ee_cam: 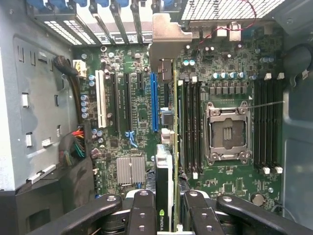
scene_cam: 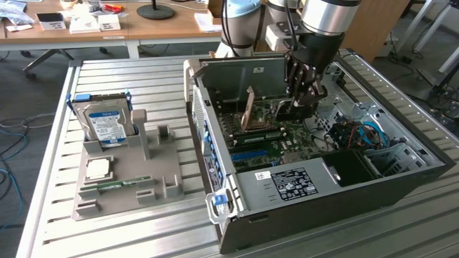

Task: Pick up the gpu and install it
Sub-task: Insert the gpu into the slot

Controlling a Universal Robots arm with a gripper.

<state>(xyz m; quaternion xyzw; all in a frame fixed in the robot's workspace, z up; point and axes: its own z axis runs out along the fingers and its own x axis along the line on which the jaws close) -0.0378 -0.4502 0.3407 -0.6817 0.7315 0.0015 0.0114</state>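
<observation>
Gpu (ee_cam: 164, 174) is being gripped edge-on by the jaws, over the motherboard (ee_cam: 139, 110) slots inside the computer case (scene_cam: 323, 215). Likely light, stiff and fragile; its upper edge is being used as the hold.

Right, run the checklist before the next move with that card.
1. Grip: gripper shut on the gpu - ok.
2. Card on edge, upright to the motherboard - ok.
3. Metal bracket facing the case's rear slot openings - ok.
4. Card edge over its slot: it runs parallel to the blue slot and looks offset from it - cannot tell.
5. Card seated: it is held above the board - not ok.
6. Cable bundle apart from the slots - ok.
</observation>
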